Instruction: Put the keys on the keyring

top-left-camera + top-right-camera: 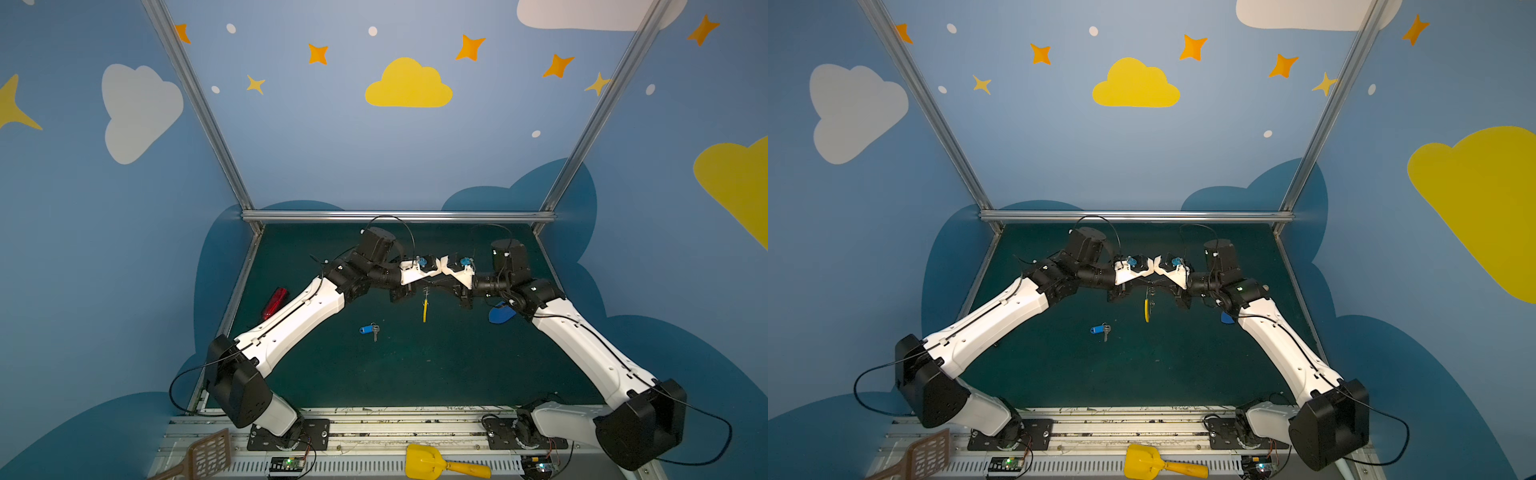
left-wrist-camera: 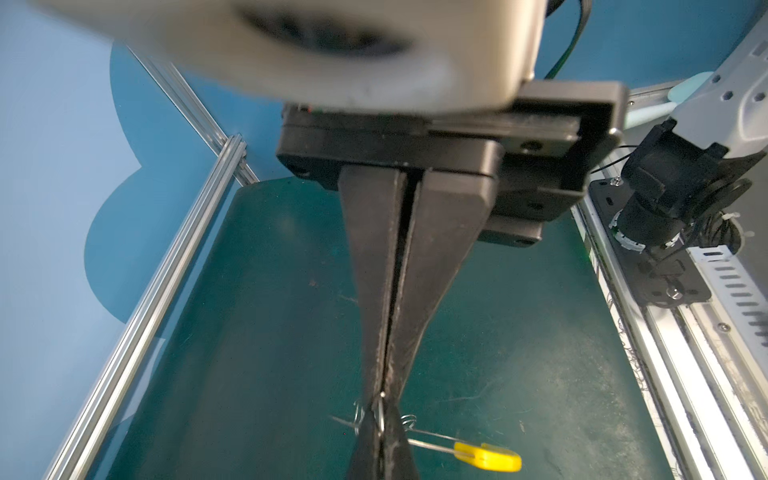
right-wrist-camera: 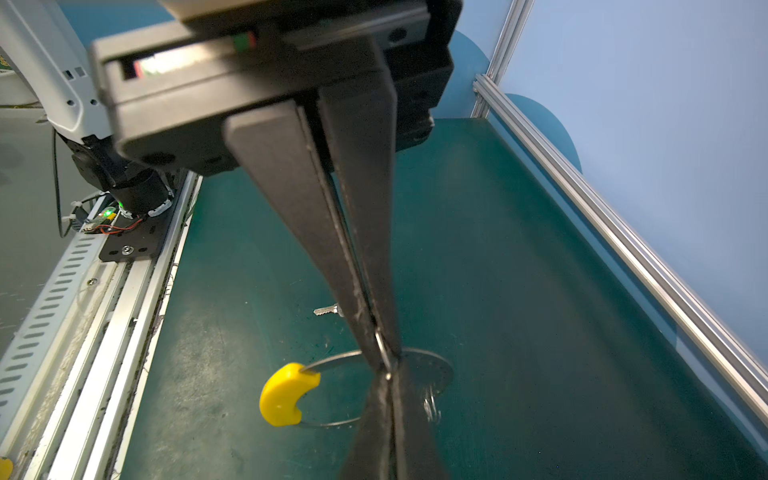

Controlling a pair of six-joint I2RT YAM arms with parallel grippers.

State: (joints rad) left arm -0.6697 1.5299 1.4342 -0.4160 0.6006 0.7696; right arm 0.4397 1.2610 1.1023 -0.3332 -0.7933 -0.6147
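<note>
one yellow-sleeved grey metal keyring [image 3: 440,368], pinched by left gripper [image 2: 380,397] and right gripper [image 3: 387,368] fingertips; one blue-tagged silver key [image 1: 369,330] on mat [image 1: 415,370].

Robot lab cell: aluminium frame [image 1: 399,216], cartoon-sky walls [image 1: 332,145], green mat [image 1: 415,365].

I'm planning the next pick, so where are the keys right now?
In both top views the keys lie flat on the green mat, slightly left of centre, just in front and left of the raised keyring.
</note>
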